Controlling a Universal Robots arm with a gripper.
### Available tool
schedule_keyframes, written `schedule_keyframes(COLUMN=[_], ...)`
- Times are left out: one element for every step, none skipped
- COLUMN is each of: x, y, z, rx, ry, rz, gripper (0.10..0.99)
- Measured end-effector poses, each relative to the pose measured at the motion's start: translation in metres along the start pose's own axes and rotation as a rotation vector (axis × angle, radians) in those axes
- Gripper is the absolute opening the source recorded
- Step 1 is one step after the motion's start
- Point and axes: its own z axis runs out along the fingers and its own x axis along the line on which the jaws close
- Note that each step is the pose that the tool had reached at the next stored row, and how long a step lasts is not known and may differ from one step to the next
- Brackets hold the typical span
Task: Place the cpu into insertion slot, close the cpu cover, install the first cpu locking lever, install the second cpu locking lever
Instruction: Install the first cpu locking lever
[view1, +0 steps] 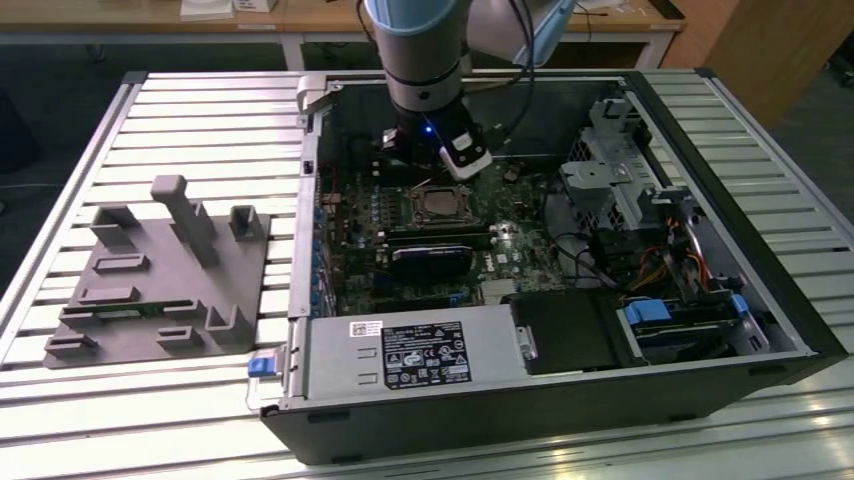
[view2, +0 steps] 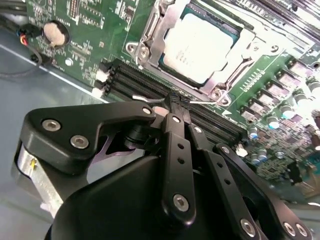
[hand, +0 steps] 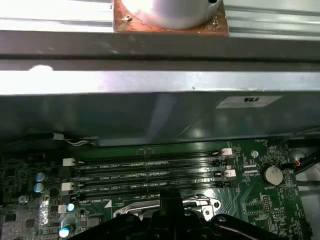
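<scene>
The gripper (view2: 176, 103) has its fingers drawn together with no gap at the tips. It is low over the black memory slots (view2: 125, 77), and the tips are right at a thin silvery rod (view2: 150, 98) that looks like a cpu locking lever. I cannot tell whether the rod is pinched or only touched.

Just beyond it, the cpu (view2: 200, 46) lies flat in the insertion slot (view2: 134, 49). The cpu cover (view2: 244, 50) is down around it, so its pale top shows through the window. The lever therefore seems to be the step in hand.

To do it well, the tips should stay square on the rod and follow its arc, without scraping the memory slot latches or the nearby capacitors (view2: 274, 122).

Farther off, the exterior view shows the arm (view1: 420, 60) reaching down into the open computer case (view1: 747, 300).
</scene>
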Motion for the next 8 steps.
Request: schedule_keyframes(x=[-0.0004, -0.0008, -0.0013, -0.0019, -0.0027, -0.0035, -0.0043, -0.0052], y=[-0.0002, -0.0003, -0.0003, -0.0002, 0.0001, 0.0005, 0.001, 0.0015], z=[0.0009, 0.0017, 0.0023, 0.0029, 0.0035, 0.004, 0.0045, 0.005], rx=[0.001, 0.002, 0.003, 0.004, 0.005, 0.006, 0.007, 0.009], ry=[-0.0021, -0.0041, -0.0059, -0.0077, -0.0093, -0.0109, -0.0123, -0.0137], rz=[0.007, 0.013, 0.019, 0.025, 0.03, 0.035, 0.039, 0.043], gripper=[0.106, 0.106, 0.106, 0.106, 0.106, 0.106, 0.106, 0.106])
